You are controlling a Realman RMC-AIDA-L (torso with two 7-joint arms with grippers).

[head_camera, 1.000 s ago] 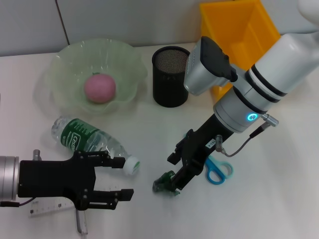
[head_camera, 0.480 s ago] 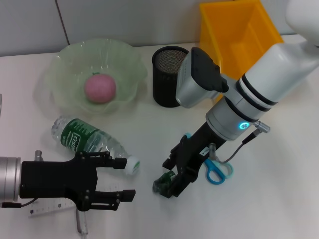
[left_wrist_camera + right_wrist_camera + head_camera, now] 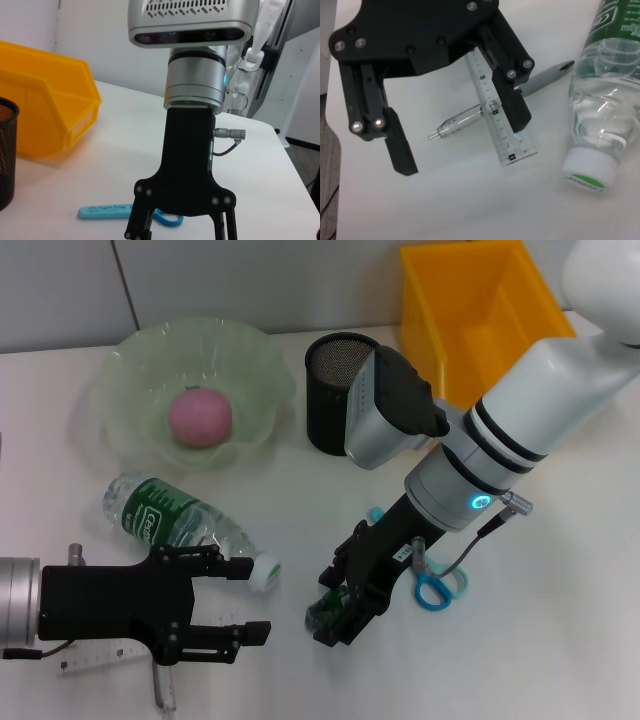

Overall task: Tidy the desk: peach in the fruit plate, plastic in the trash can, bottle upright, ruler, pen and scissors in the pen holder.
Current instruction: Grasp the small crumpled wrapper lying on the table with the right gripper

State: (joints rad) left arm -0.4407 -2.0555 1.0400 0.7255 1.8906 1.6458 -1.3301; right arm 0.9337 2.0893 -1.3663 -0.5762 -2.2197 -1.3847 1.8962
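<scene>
Left gripper (image 3: 228,600) hovers low at the table's (image 3: 560,640) front left corner, fingers spread wide, nothing between them. Under it lie the clear ruler (image 3: 499,129) and the pen (image 3: 470,116), the ruler crossing over the pen. Both flat on the table.

Bottle (image 3: 185,525) lies on its side just behind the left gripper, white cap (image 3: 265,571) pointing toward table centre, close to the upper finger (image 3: 215,562).

Peach (image 3: 200,416) sits in the green fruit plate (image 3: 130,370) at the back left.

Black mesh pen holder (image 3: 339,395) stands upright at back centre, nothing visibly inside it.

Right gripper (image 3: 336,612) is down at the table surface, front centre, tips at the green plastic (image 3: 325,608). Jaws are wide open around the scrap; it is not gripped and has not left the table.

Blue-handled scissors (image 3: 432,585) lie flat just right of the right gripper, partly hidden under the arm. In the left wrist view they show behind the right gripper's base.

Yellow bin (image 3: 470,310) stands at the back right corner, just beside the pen holder.
</scene>
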